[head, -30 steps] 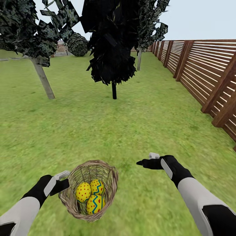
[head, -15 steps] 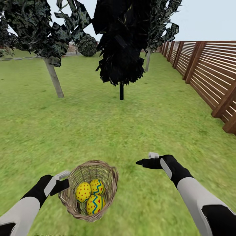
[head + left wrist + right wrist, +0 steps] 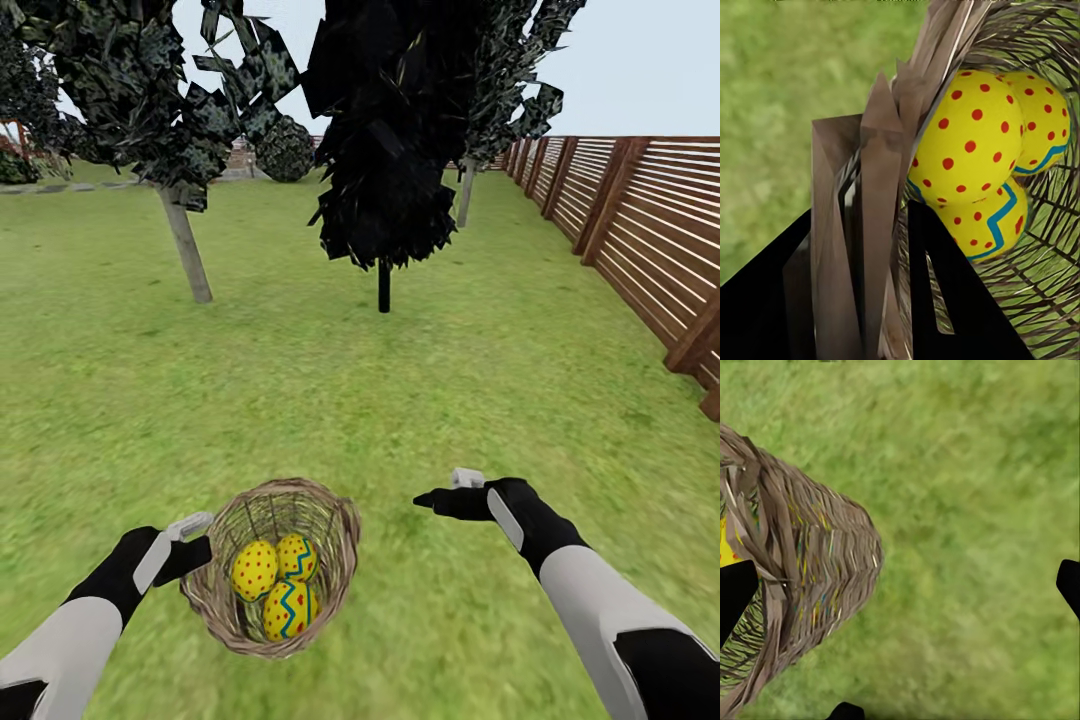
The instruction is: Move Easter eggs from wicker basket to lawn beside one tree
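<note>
The basket [image 3: 268,568] sits low and left of centre on the lawn [image 3: 330,400], with three eggs [image 3: 278,585] inside. The left pincer [image 3: 195,545] grips its left rim; the right pincer [image 3: 428,497] hangs to its right, apart. Beyond stand trees [image 3: 188,255], and a fence [image 3: 640,240] runs along the right.

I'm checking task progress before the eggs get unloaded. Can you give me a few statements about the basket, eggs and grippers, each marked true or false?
1. All three Easter eggs lie in the wicker basket. True.
2. The left gripper grips the basket's rim. True; the left wrist view shows its fingers either side of the weave.
3. The right gripper holds an egg. False; it is open and empty, beside the basket.
4. One egg lies on the lawn by the tree. False; no egg lies there.
5. A slatted wooden fence runs along the right. True.
</note>
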